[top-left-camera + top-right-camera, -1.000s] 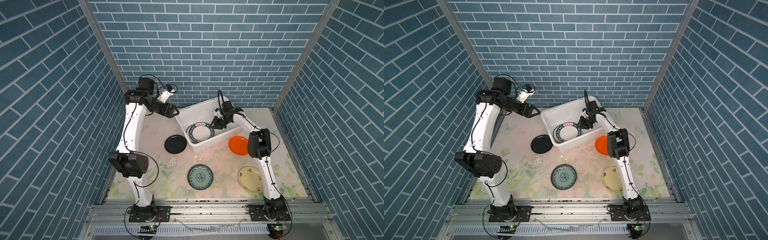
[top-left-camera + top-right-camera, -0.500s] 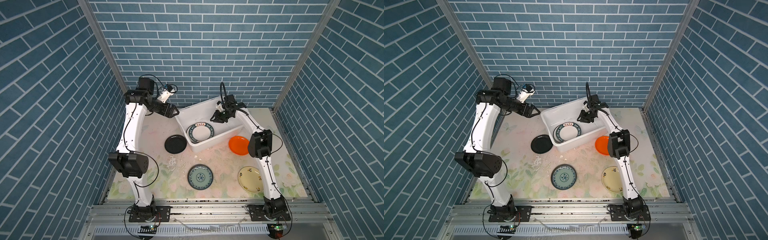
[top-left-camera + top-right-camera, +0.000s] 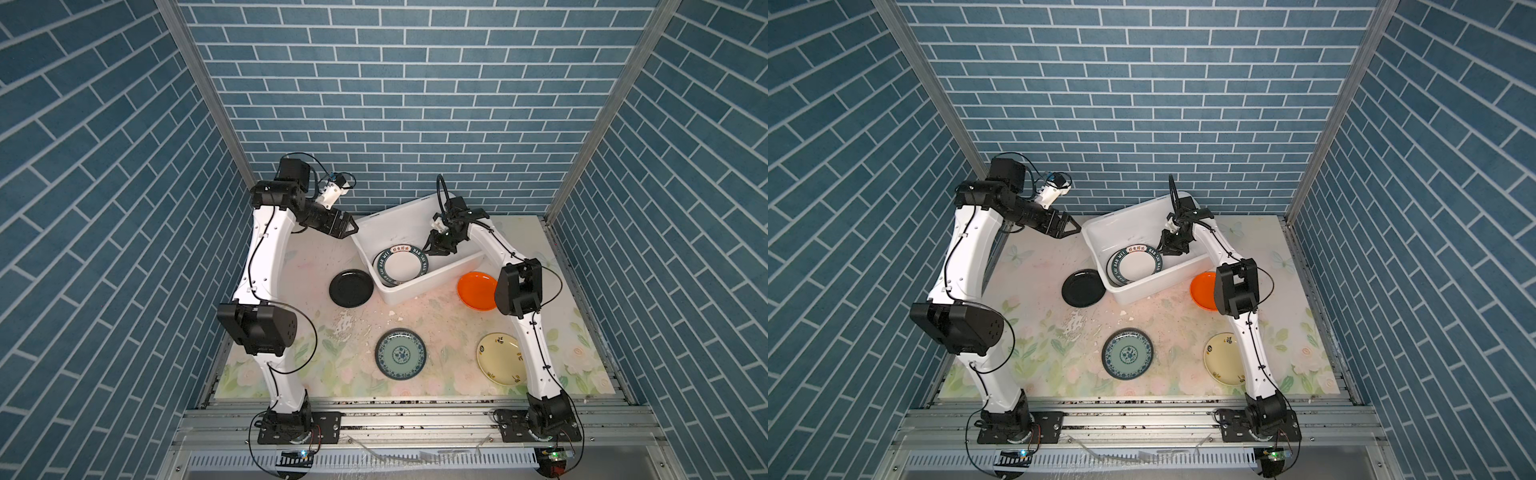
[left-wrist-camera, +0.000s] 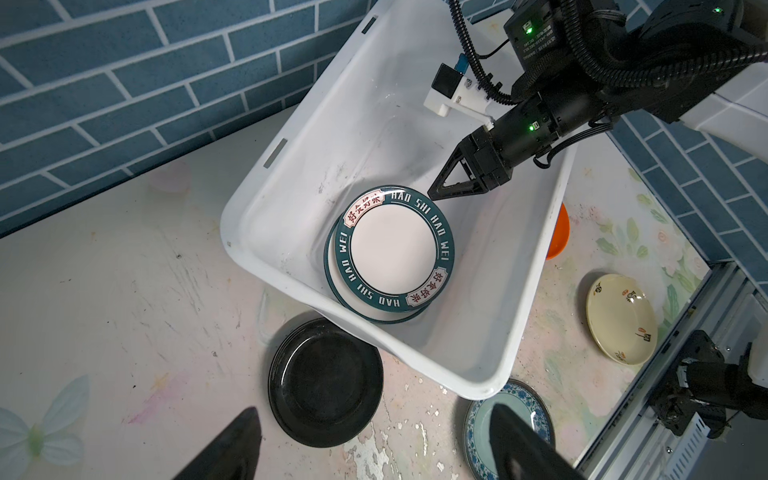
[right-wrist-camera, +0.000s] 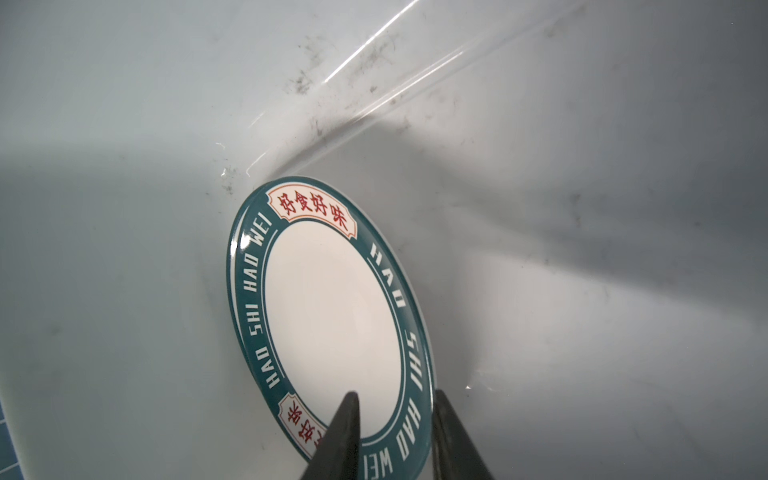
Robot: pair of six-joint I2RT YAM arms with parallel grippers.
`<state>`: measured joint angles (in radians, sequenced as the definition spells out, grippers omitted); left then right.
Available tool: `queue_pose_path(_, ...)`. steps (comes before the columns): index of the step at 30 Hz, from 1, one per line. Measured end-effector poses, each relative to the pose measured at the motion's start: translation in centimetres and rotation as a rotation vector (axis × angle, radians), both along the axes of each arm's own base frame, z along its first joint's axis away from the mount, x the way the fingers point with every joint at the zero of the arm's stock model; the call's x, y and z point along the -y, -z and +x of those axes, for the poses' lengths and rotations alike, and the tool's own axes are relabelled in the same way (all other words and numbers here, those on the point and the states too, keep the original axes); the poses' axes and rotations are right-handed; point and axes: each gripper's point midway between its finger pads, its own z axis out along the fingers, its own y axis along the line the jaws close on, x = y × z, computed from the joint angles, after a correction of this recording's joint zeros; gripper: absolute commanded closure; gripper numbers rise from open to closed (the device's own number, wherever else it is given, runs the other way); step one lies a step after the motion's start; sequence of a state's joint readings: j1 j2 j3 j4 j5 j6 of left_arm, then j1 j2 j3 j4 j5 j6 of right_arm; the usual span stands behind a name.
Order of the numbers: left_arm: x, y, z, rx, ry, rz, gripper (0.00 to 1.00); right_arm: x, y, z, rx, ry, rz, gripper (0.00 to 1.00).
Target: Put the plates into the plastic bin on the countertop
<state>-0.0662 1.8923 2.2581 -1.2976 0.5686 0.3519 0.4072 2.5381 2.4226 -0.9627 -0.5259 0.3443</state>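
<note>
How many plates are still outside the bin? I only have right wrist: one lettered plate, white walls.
Observer: Four, on the countertop in both top views: black plate, orange plate, teal patterned plate, cream plate.
Operator: Lettered plate alone in there?
Observer: No. The left wrist view shows the lettered plate lying on a second plate with the same dark rim, slightly offset.
Operator: Where's the left hand?
Observer: In a top view the left hand hangs open and empty outside the plastic bin, by its left corner.
</note>
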Motion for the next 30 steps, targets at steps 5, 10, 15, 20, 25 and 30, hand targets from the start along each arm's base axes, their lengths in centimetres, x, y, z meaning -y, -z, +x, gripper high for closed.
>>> queue_pose_path(5, -0.1, 0.1, 0.0, -0.003, -0.002, 0.003, 0.12, -0.5, 0.5, -0.5, -0.001, -0.021, -0.012, 0.69)
queue_pose_path(10, -0.1, 0.4, -0.1, -0.014, -0.002, 0.005, 0.12, -0.7, 1.5, -0.7, -0.019, -0.026, -0.027, 0.7)
queue_pose_path(15, -0.1, 0.4, -0.1, -0.014, -0.002, 0.005, 0.12, -0.7, 1.4, -0.1, 0.033, -0.031, -0.054, 0.65)
queue_pose_path(20, -0.1, 0.4, -0.1, -0.014, -0.002, 0.004, 0.12, -0.7, 0.2, 0.7, 0.082, -0.022, -0.064, 0.65)
queue_pose_path(25, -0.1, 0.4, -0.1, -0.014, -0.002, 0.004, 0.12, -0.7, -0.7, 1.6, 0.125, -0.014, -0.06, 0.65)
queue_pose_path(30, -0.1, 0.4, -0.1, -0.014, -0.002, 0.004, 0.12, -0.2, -0.5, 1.9, 0.133, 0.002, -0.088, 0.65)
